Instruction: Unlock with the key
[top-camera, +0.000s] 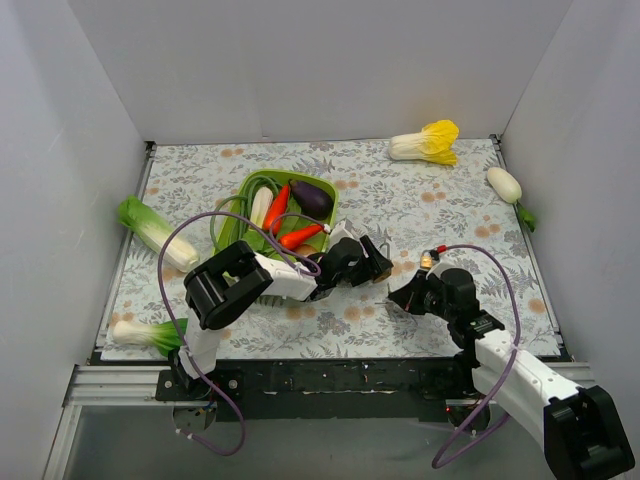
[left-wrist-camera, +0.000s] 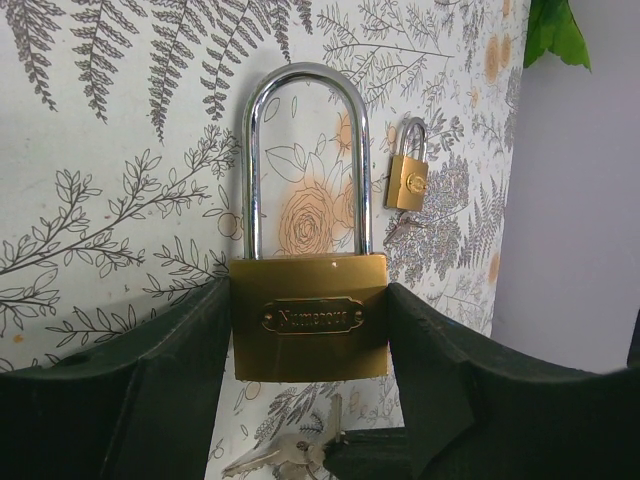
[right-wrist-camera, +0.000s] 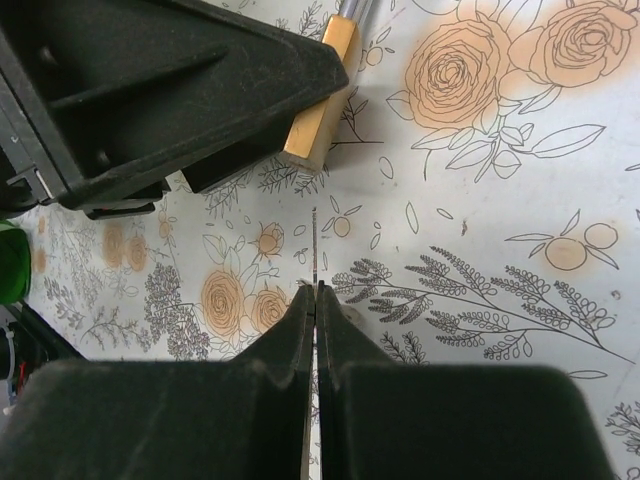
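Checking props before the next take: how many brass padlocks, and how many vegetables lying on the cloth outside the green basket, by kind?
Brass padlocks: 2, the large padlock and the small padlock
Green-leaved cabbages: 2, left cabbage, near-left cabbage
Yellow-topped cabbage: 1
White radish: 1
Total: 6

Brass padlock (left-wrist-camera: 310, 320): satin yellow metal w/ embossed plate; shackle (left-wrist-camera: 254, 170) polished, mirror-glossy. Upper right, small padlock (left-wrist-camera: 408, 185): same brass. Thin key (right-wrist-camera: 315, 250): bare silvery metal. Blk fingers (left-wrist-camera: 130, 400): matt plastic. Floral-print tabletop (left-wrist-camera: 100, 200): matt.
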